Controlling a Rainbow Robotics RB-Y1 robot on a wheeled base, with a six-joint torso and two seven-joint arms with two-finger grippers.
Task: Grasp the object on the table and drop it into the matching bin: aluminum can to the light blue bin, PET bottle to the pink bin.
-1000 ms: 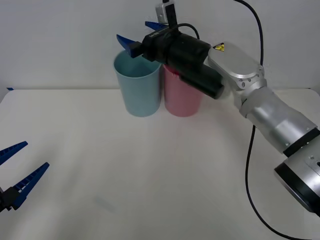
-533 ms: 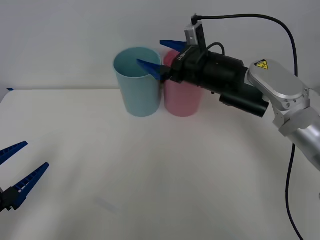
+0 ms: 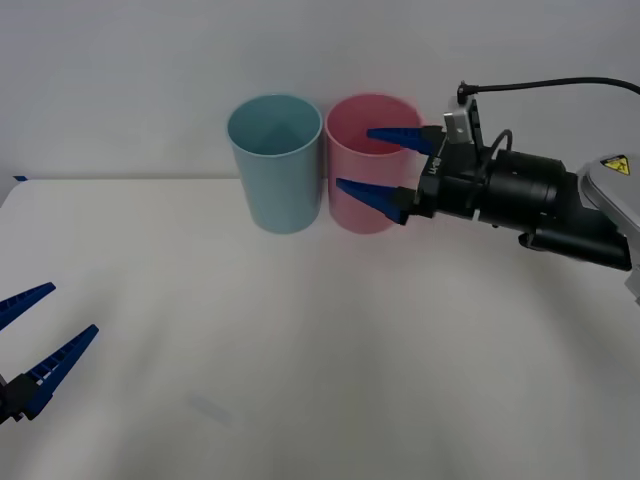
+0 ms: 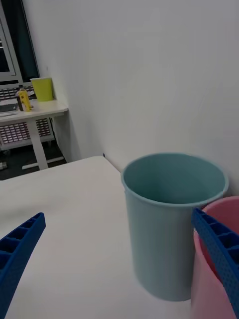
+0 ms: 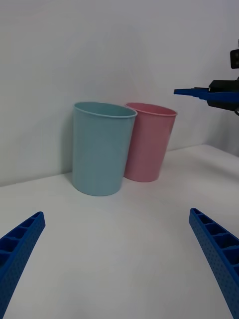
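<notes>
The aluminum can itself could not be made out at this moment. Nothing red lay on the bare table, and the right jaws carried nothing, so the fair judgement was that the can already sat at the bottom of the light blue bin, below what the right wrist view took in of that bin's inside. A second earlier the right jaws had hung spread directly over the light blue bin's mouth. Half a second earlier they had slid to the seam between the two bins. Now they had drawn back farther toward the robot's right and lower, and stood in front of the pink bin, pointing back at it, wide open and empty, one finger level with its rim and the other across its wall. Both bins stood upright and touching, where they had stood throughout, the blue one on the robot's left of the pink.

That retreat read as the release being over and the arm pulling clear, which would put the sorting of this can at or near its end. The left jaws had not stirred: they waited above the near left corner of the table, fully parted and holding nothing, well apart from the bins
</notes>
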